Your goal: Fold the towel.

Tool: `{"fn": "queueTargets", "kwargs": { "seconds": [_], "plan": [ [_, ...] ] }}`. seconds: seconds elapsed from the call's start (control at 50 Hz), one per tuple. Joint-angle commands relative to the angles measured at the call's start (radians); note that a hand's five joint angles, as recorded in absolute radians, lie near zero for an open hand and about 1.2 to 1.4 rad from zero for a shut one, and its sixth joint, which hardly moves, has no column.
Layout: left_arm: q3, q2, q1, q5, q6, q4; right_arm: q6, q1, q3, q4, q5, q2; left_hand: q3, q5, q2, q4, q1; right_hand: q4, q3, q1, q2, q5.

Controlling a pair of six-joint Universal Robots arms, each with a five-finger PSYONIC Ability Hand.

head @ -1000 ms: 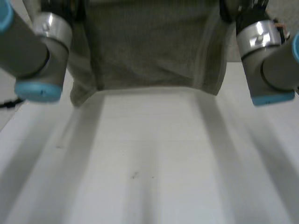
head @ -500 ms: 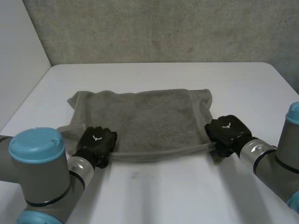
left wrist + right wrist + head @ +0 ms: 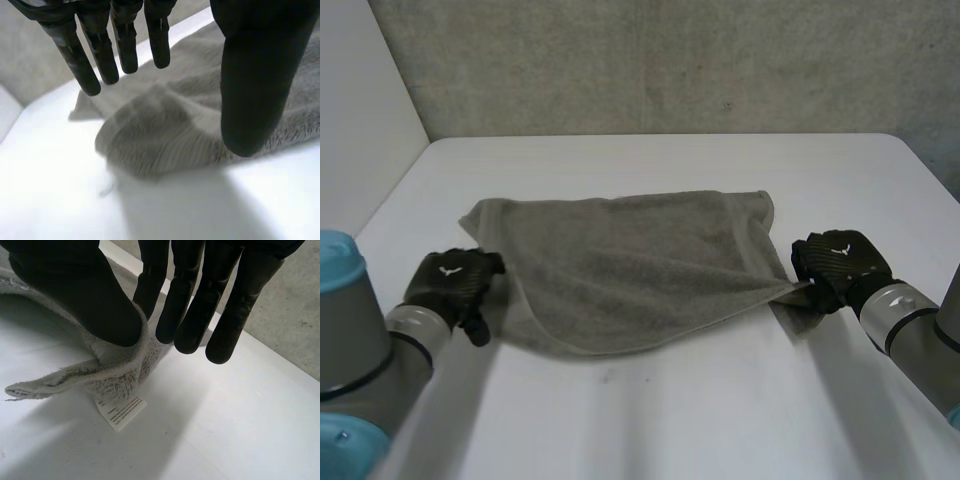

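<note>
1. Towel [image 3: 630, 260] — on tabletop [image 3: 670, 410], doubled over.
2. Left hand [image 3: 450, 280]: fingers straight, empty, by near-left corner.
3. Right hand [image 3: 840, 262] pinches near-right corner — fold prob. ending; next: release, regrip.

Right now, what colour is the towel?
The towel is plain greyish green, with no pattern. The head view shows it best.

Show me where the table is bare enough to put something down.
Bare table runs between the wall and the far edge of the towel. A wider patch lies on the near side of the towel. It is crowded at the towel's sides: the left hand sits open at one edge, and the right hand pinches a near corner.
</note>
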Motion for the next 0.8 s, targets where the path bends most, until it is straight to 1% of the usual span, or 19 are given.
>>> {"fn": "queueTargets", "kwargs": {
  "seconds": [0.02, 0.1, 0.16, 0.2, 0.22, 0.26, 0.28, 0.32, 0.38, 0.42, 0.44, 0.48, 0.5, 0.52, 0.54, 0.58, 0.64, 0.7, 0.8],
  "plan": [
    [-0.010, -0.006, 0.061, 0.074, -0.114, -0.085, -0.003, 0.000, 0.003, 0.000, 0.000, 0.005, 0.146, 0.145, 0.146, 0.146, 0.149, 0.207, 0.210, 0.424, 0.219, 0.234],
    [-0.013, -0.014, 0.089, 0.108, -0.119, -0.076, -0.002, 0.004, 0.007, -0.001, 0.000, 0.006, 0.141, 0.139, 0.141, 0.140, 0.143, 0.207, 0.210, 0.424, 0.219, 0.234],
    [-0.008, -0.019, 0.093, 0.124, -0.117, -0.065, -0.003, 0.007, 0.009, -0.003, 0.000, 0.006, 0.141, 0.139, 0.141, 0.140, 0.143, 0.207, 0.210, 0.424, 0.219, 0.234],
    [0.013, -0.041, 0.100, 0.174, -0.106, -0.036, -0.003, 0.007, 0.009, -0.004, 0.000, 0.008, 0.155, 0.154, 0.155, 0.155, 0.157, 0.207, 0.210, 0.424, 0.219, 0.234],
    [0.013, -0.042, 0.100, 0.174, -0.106, -0.036, -0.003, 0.007, 0.012, -0.006, 0.000, 0.008, 0.155, 0.154, 0.155, 0.155, 0.158, 0.207, 0.210, 0.424, 0.219, 0.234],
    [0.061, -0.074, 0.110, 0.229, -0.077, -0.022, -0.003, 0.007, 0.014, -0.007, 0.000, 0.008, 0.211, 0.209, 0.211, 0.210, 0.213, 0.207, 0.210, 0.424, 0.219, 0.234],
    [0.061, -0.074, 0.110, 0.229, -0.077, -0.022, -0.003, 0.007, 0.014, -0.007, 0.000, 0.008, 0.211, 0.210, 0.211, 0.210, 0.213, 0.207, 0.210, 0.424, 0.219, 0.234],
    [0.130, -0.115, 0.110, 0.257, -0.022, -0.022, -0.003, 0.008, 0.015, -0.007, 0.000, 0.008, 0.240, 0.239, 0.240, 0.240, 0.242, 0.207, 0.210, 0.424, 0.219, 0.234],
    [0.171, -0.138, 0.110, 0.260, 0.012, -0.026, -0.003, 0.008, 0.018, -0.007, 0.000, 0.008, 0.252, 0.251, 0.252, 0.251, 0.254, 0.207, 0.210, 0.424, 0.219, 0.234],
    [0.243, -0.181, 0.110, 0.260, 0.090, -0.039, -0.003, 0.008, 0.021, -0.007, 0.000, 0.008, 0.258, 0.257, 0.258, 0.257, 0.260, 0.207, 0.210, 0.424, 0.219, 0.234],
    [0.243, -0.181, 0.110, 0.260, 0.090, -0.039, -0.003, 0.008, 0.021, -0.007, 0.000, 0.008, 0.258, 0.257, 0.258, 0.257, 0.260, 0.207, 0.210, 0.424, 0.219, 0.234],
    [0.308, -0.227, 0.110, 0.262, 0.173, -0.048, -0.003, 0.008, 0.024, -0.007, -0.002, 0.009, 0.255, 0.254, 0.255, 0.254, 0.257, 0.207, 0.210, 0.424, 0.219, 0.234],
    [0.308, -0.227, 0.110, 0.262, 0.173, -0.049, -0.003, 0.008, 0.024, -0.007, -0.002, 0.009, 0.255, 0.254, 0.255, 0.254, 0.257, 0.207, 0.210, 0.424, 0.219, 0.234],
    [0.338, -0.250, 0.109, 0.259, 0.211, -0.053, -0.003, 0.008, 0.024, -0.007, -0.002, 0.011, 0.258, 0.257, 0.258, 0.257, 0.260, 0.207, 0.210, 0.424, 0.219, 0.234],
    [0.339, -0.250, 0.109, 0.259, 0.211, -0.053, -0.003, 0.008, 0.024, -0.007, -0.002, 0.011, 0.258, 0.257, 0.258, 0.257, 0.260, 0.207, 0.210, 0.424, 0.219, 0.234],
    [0.397, -0.302, 0.104, 0.254, 0.272, -0.077, -0.003, 0.008, 0.024, -0.007, -0.002, 0.011, 0.261, 0.260, 0.261, 0.260, 0.263, 0.207, 0.210, 0.424, 0.219, 0.234],
    [0.443, -0.342, 0.098, 0.249, 0.305, -0.120, -0.003, 0.008, 0.026, -0.007, -0.002, 0.011, 0.261, 0.260, 0.261, 0.260, 0.263, 0.207, 0.210, 0.424, 0.219, 0.234],
    [0.460, -0.356, 0.095, 0.240, 0.311, -0.137, -0.003, 0.008, 0.026, -0.007, -0.002, 0.012, 0.261, 0.260, 0.261, 0.260, 0.263, 0.207, 0.210, 0.424, 0.219, 0.234],
    [0.490, -0.384, 0.083, 0.200, 0.314, -0.165, -0.006, 0.008, 0.030, -0.018, -0.002, 0.012, 0.261, 0.260, 0.261, 0.260, 0.263, 0.207, 0.210, 0.424, 0.219, 0.234]
  ]
}}
